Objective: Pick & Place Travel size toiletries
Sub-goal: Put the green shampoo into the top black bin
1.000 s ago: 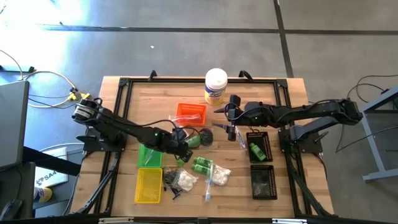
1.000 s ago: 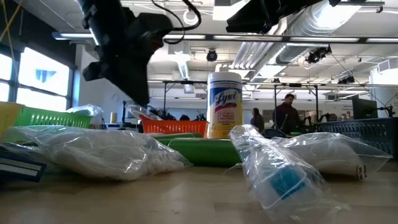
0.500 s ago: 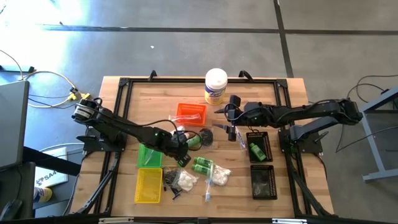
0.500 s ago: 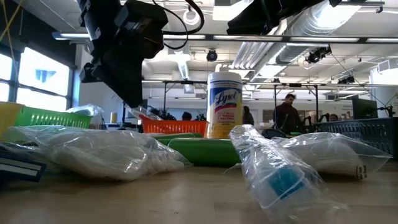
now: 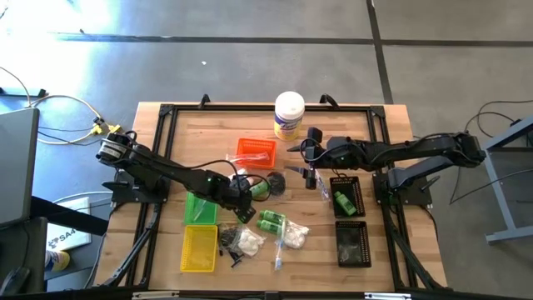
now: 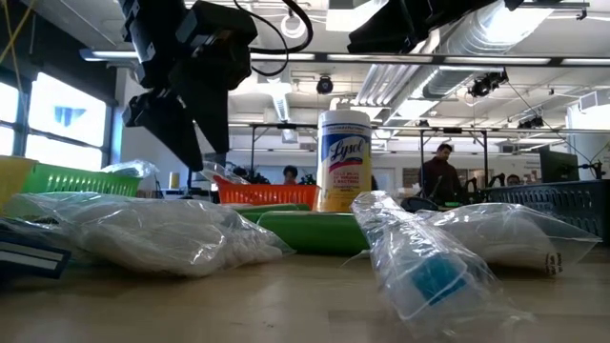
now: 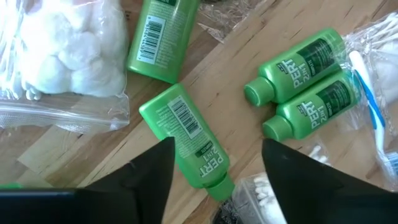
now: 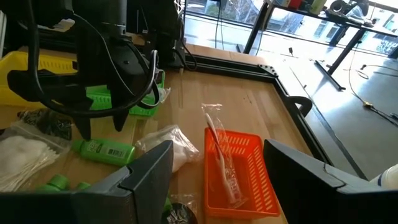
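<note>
In the orange tray (image 5: 256, 151) lies one clear-wrapped stick (image 8: 222, 155); the black tray (image 5: 346, 196) holds a green bottle (image 5: 342, 201). The left gripper (image 7: 214, 163) hangs wide open over a loose green tube (image 7: 185, 142) mid-table. The right gripper (image 8: 214, 177), also open and empty, waits near the orange tray.

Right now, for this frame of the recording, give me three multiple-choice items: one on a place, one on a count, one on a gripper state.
1. Where does the orange tray sit?
A. just in front of the white canister
B. inside the yellow tray
C. under the right arm's base

2. How many green bottles show in the left wrist view?
A. two
B. four
C. six

3. How is the left gripper?
A. shut on a bottle
B. open above a lying bottle
C. shut on a bag

Answers:
1. A, the high view shows it just below the canister.
2. B, four bottles lie on the wood.
3. B, its fingers stand apart around nothing.
</note>
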Motion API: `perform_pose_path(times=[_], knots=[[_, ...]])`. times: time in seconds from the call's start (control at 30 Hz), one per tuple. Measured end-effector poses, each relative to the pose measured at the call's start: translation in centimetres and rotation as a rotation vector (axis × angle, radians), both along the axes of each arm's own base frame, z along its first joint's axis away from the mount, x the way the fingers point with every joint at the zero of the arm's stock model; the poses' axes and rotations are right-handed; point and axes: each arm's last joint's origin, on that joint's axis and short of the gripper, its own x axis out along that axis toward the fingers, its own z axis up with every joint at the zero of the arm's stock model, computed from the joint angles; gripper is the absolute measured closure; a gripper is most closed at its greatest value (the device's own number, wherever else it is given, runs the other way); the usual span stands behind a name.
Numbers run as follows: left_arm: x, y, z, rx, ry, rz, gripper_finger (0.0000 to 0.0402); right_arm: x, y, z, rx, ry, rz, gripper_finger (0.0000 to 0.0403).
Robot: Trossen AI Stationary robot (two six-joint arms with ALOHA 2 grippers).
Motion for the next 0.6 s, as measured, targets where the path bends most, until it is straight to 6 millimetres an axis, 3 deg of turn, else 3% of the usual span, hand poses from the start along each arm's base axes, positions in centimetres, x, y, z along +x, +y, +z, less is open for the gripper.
perform_pose_path(times=[0.17, 0.6], knots=[[0.00, 0.00, 0.00, 0.000, -0.001, 0.000, 0.0133, 0.00, 0.00, 0.00, 0.000, 0.000, 0.000, 0.0160], [0.42, 0.45, -0.42, 0.009, -0.012, 0.098, 0.0131, 0.00, 0.00, 0.00, -0.001, 0.000, 0.000, 0.0160]])
